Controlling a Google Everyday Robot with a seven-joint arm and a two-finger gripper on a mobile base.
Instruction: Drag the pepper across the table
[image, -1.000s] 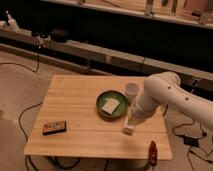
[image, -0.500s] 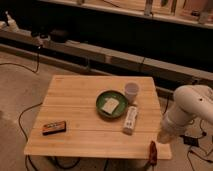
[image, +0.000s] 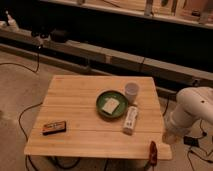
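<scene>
The pepper (image: 152, 150) is a small slim red thing lying at the front right corner of the light wooden table (image: 80, 100), partly over the front edge. My white arm (image: 192, 111) hangs just off the table's right side. The gripper (image: 169, 136) is at its lower end, beside the table's right edge and a little above and to the right of the pepper. It is not touching the pepper.
On the table are a green plate (image: 102, 96) with a pale block on it, a white cup (image: 131, 92), a white bottle (image: 130, 120) lying flat and a dark orange-labelled box (image: 54, 128) at the front left. Cables lie on the floor. A long dark bench runs behind.
My arm has swung from over the white bottle to the right, off the table's right edge. The things on the table have not moved.
</scene>
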